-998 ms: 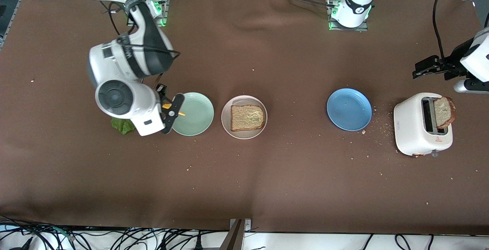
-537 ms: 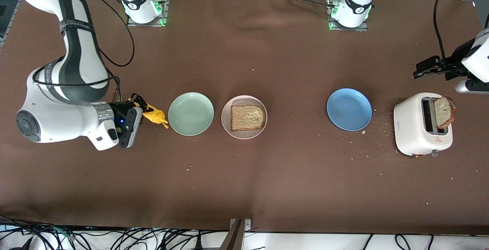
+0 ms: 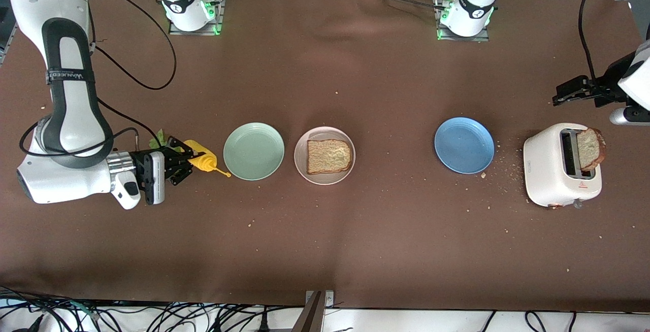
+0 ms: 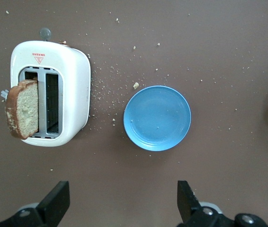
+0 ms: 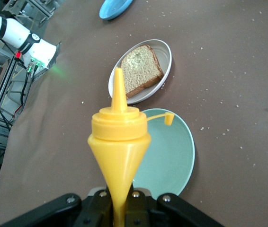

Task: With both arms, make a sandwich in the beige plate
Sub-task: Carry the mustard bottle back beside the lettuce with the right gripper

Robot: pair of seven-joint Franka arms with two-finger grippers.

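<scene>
Your right gripper (image 3: 189, 162) is clamped on a yellow squeeze bottle (image 3: 202, 161), held sideways well above the table at the right arm's end, with the nozzle pointing toward the mint-green plate (image 3: 254, 151) just past its tip. In the right wrist view the bottle (image 5: 119, 142) fills the middle of the picture, its open cap hanging off on a thin strap above that green plate (image 5: 169, 158). A scrap of green lettuce (image 3: 158, 139) peeks out on the table right beside the gripper, partly hidden by it. Next past the green plate from your bottle sits the beige plate (image 3: 301, 145), and on it lies one slice of toast (image 3: 328, 156), flat and bare on top. Your left gripper (image 4: 123, 201) hangs with its jaws spread wide and nothing between them, up in the air near the table edge at the left arm's end, waiting. Below it you can see the white toaster (image 4: 75, 85) with a second slice of toast (image 4: 22, 113) standing up out of one slot, leaning outward, and the blue plate (image 4: 157, 118) just beside the toaster, with crumbs scattered between them.
</scene>
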